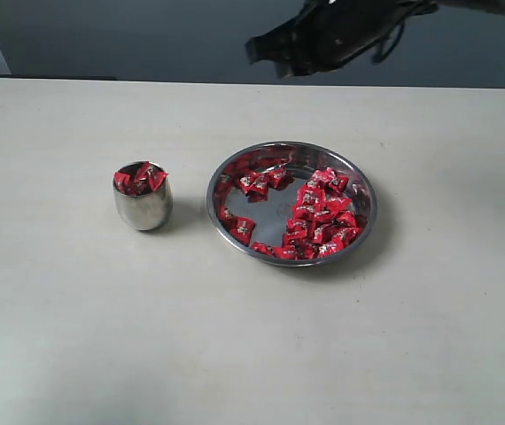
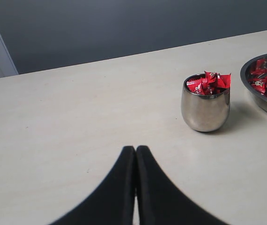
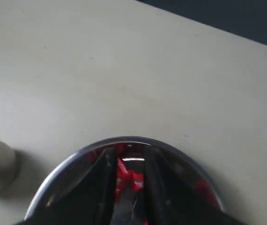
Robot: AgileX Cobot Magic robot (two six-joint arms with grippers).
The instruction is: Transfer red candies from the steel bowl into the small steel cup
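Note:
The steel bowl (image 1: 290, 146) lies right of centre with many red candies (image 1: 323, 212) heaped mostly in its right half. To its left stands the small steel cup (image 1: 143, 199), red candies (image 1: 140, 177) piled up to its rim. My right gripper (image 1: 266, 51) hangs high over the table's far side, behind the bowl. Its wrist view shows the right gripper (image 3: 129, 152) open, with the bowl's rim (image 3: 124, 139) and some candies (image 3: 129, 176) showing through the gap. My left gripper (image 2: 135, 149) is shut and empty, high over bare table, short of the cup (image 2: 205, 105).
The pale table (image 1: 75, 336) stretches wide around both vessels, and a dark wall runs behind its far edge. The bowl's edge (image 2: 264, 101) shows beside the cup in the left wrist view. The left arm is outside the exterior view.

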